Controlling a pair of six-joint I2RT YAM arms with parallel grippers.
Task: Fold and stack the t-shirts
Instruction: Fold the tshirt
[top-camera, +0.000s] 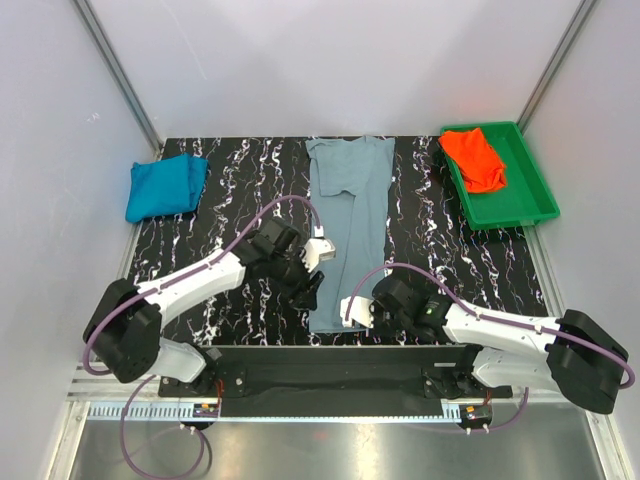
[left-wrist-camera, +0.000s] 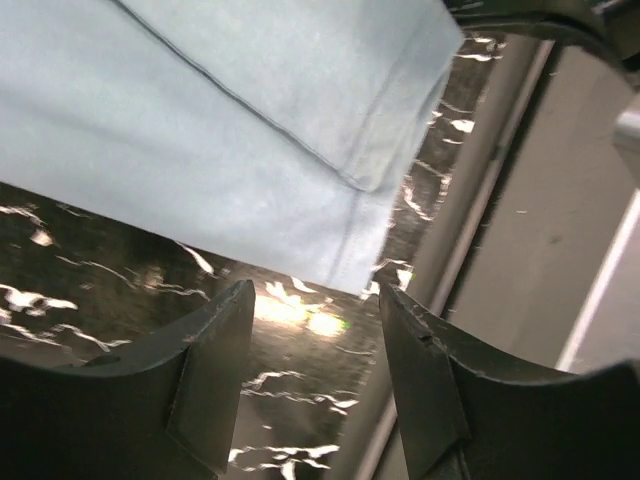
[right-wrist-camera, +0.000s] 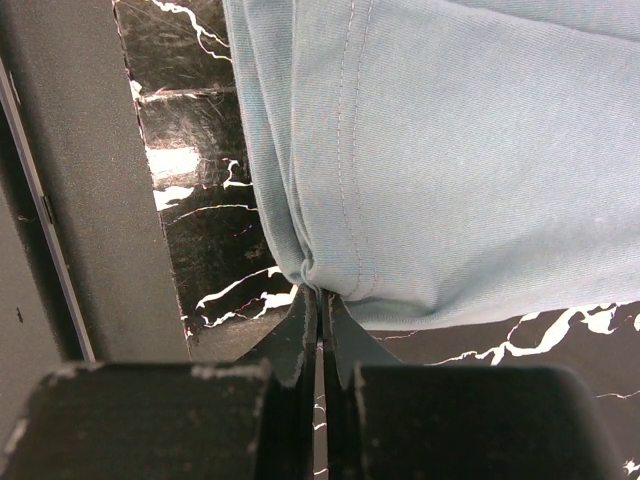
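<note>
The grey-blue t-shirt (top-camera: 348, 215) lies in a long narrow strip down the middle of the black marbled table, sleeves folded in. My right gripper (top-camera: 352, 312) is shut on its near right hem corner (right-wrist-camera: 322, 272). My left gripper (top-camera: 312, 285) is open and empty, just left of the near hem; the hem corner (left-wrist-camera: 365, 250) lies beyond its fingertips. The teal-blue t-shirt (top-camera: 163, 186) lies folded at the far left. The orange-red t-shirt (top-camera: 475, 158) is crumpled in the green tray (top-camera: 520, 205).
The green tray stands at the far right corner. The table's near edge and the metal rail (left-wrist-camera: 470, 270) run just below the shirt's hem. White walls enclose the table.
</note>
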